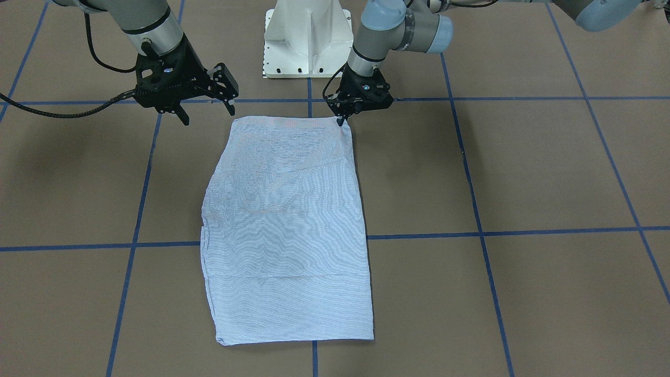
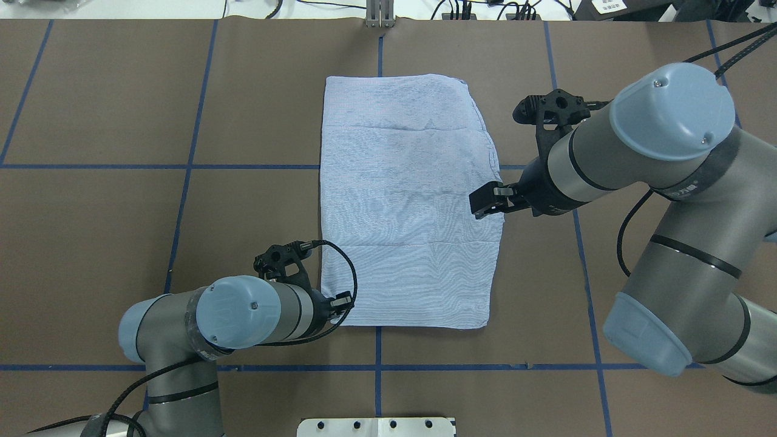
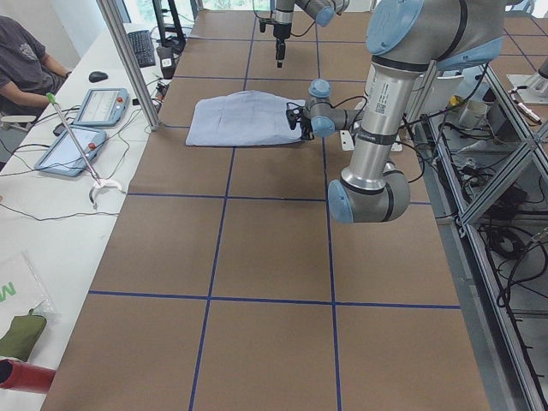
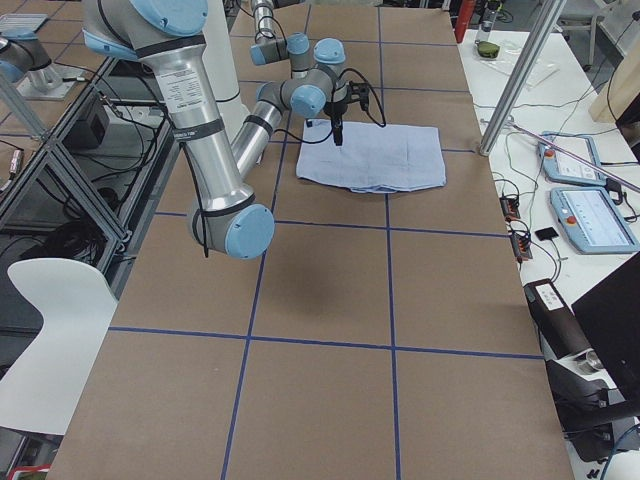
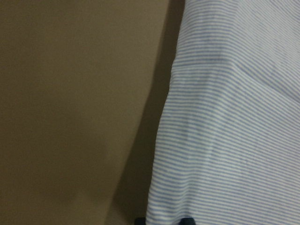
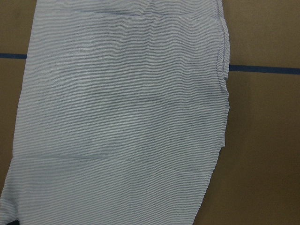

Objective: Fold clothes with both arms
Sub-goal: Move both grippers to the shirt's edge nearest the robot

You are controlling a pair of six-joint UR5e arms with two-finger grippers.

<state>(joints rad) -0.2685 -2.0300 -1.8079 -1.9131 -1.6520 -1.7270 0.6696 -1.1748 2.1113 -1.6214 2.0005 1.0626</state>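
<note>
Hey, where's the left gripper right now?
In the front-facing view the left gripper is just right of centre, its tips down at the corner of the shirt nearest the white base.

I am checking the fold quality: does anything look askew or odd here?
Slightly. The folded shirt is not a clean rectangle: its edge on the robot's right bulges outward with uneven layers, while the opposite edge runs straight.

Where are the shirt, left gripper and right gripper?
shirt (image 1: 285, 230): front-facing view, middle of the folded cloth.
left gripper (image 1: 342, 121): front-facing view, between its fingertips, at the shirt's corner.
right gripper (image 1: 208, 116): front-facing view, gap between its spread fingers.
</note>
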